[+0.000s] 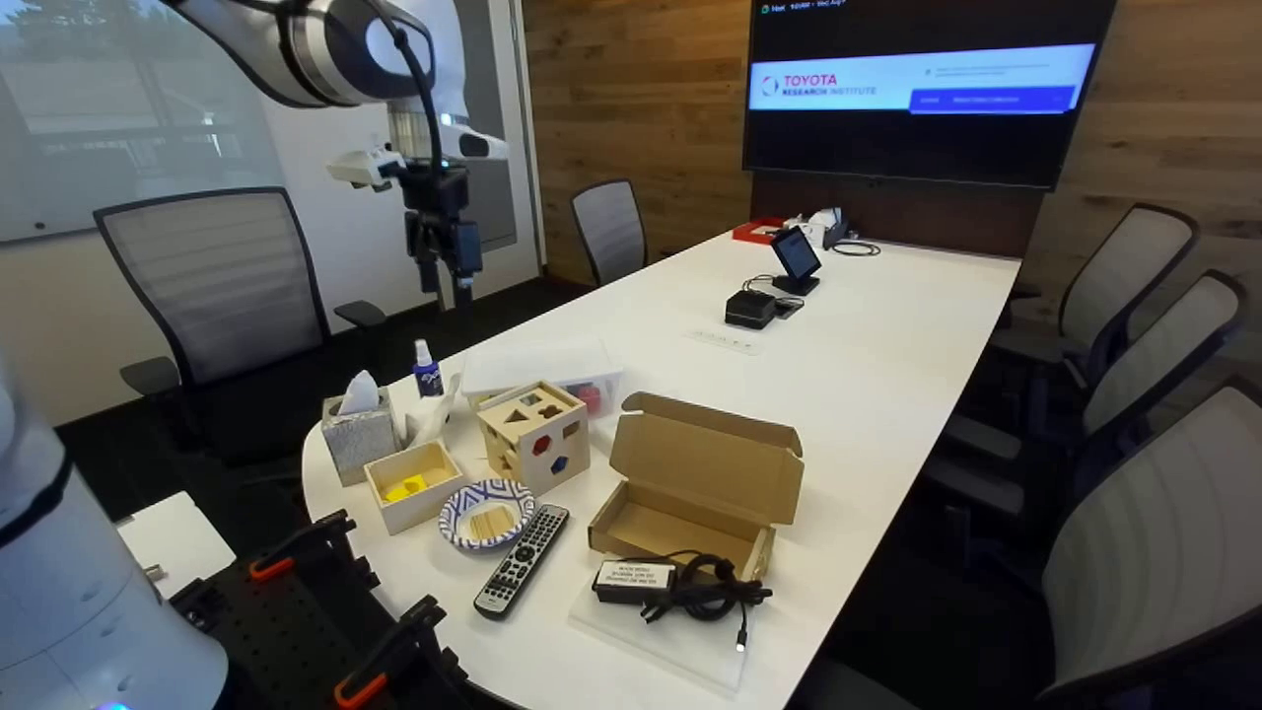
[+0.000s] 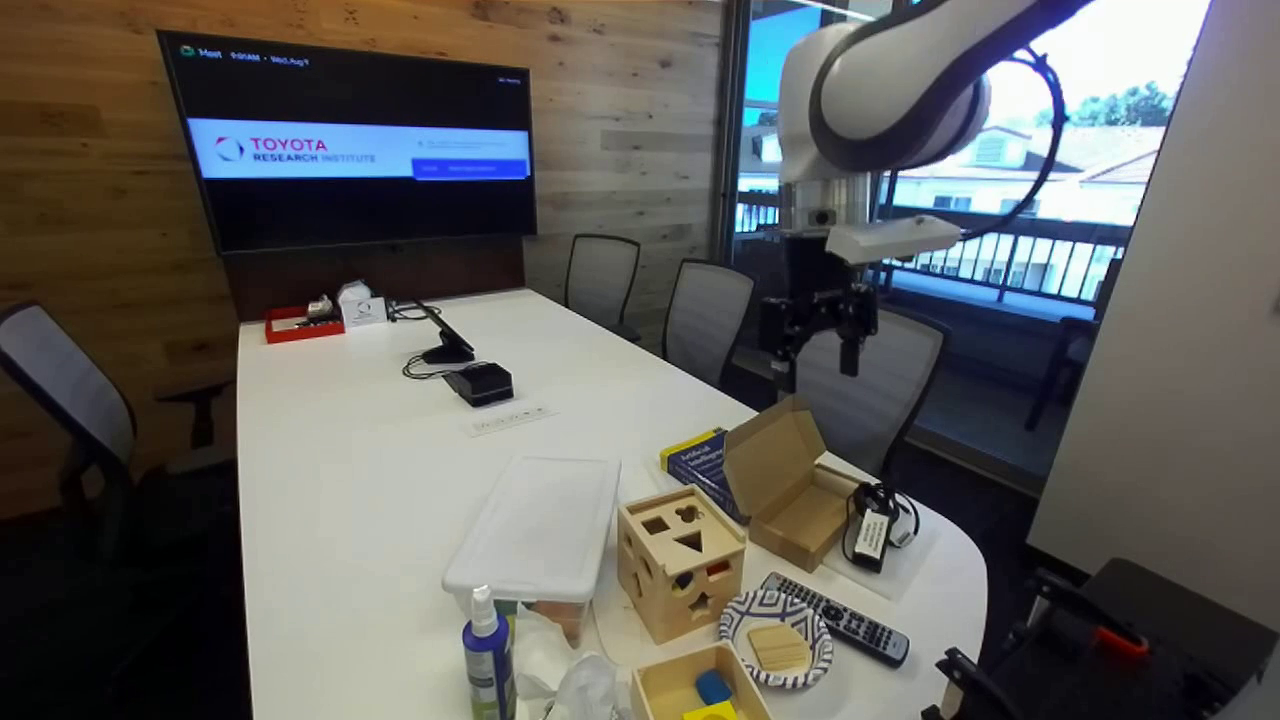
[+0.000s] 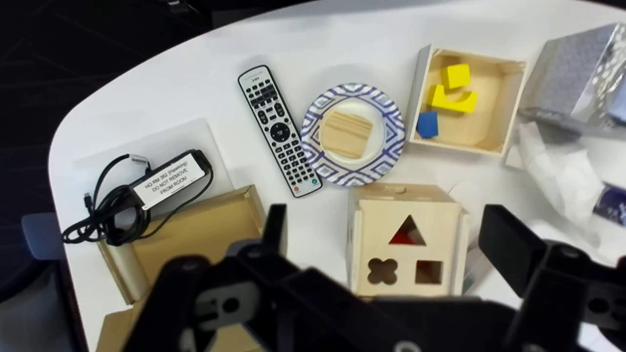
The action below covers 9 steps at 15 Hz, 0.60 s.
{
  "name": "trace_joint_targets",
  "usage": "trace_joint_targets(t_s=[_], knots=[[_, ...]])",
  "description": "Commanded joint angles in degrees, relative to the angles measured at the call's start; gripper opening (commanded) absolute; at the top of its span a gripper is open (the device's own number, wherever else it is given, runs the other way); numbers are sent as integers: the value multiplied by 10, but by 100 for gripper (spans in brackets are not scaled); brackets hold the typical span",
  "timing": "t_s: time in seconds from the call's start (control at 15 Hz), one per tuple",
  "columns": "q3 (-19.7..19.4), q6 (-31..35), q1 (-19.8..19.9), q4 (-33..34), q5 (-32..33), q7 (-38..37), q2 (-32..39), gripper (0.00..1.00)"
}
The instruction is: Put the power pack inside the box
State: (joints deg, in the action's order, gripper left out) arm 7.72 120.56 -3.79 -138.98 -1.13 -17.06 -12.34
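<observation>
Wrist view, left to right: power pack (image 3: pixel 161 183), label (image 3: pixel 169 180) reading "HQ RM 362 (Hawking) DO NOT REMOVE FROM ROOM", just beside open box (image 3: pixel 205 230), outside it, well left of gripper (image 3: pixel 384 222). Gripper spread wide, holding nothing. In an exterior view, left to right: screen (image 2: pixel 350 150) reads "TOYOTA RESEARCH INSTITUTE", book (image 2: pixel 700 468) "Artificial Intelligence", arm (image 2: pixel 900 90) raised, gripper pointing down.

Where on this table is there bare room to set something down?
Free: the table left of the plastic tub in an exterior view, out to the edge; in the wrist view, between the remote, pale slab and curved edge. Crowded: around the wooden cube, patterned plate and wooden tray, and by the cardboard box and power pack.
</observation>
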Motion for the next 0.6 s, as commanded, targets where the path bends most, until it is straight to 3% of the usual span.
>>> trace_joint_targets(t_s=[0.0,0.53], knots=[[-29,121,33,-80,1,-45,-3,100],[-82,370,122,-200,16,-172,78,100]])
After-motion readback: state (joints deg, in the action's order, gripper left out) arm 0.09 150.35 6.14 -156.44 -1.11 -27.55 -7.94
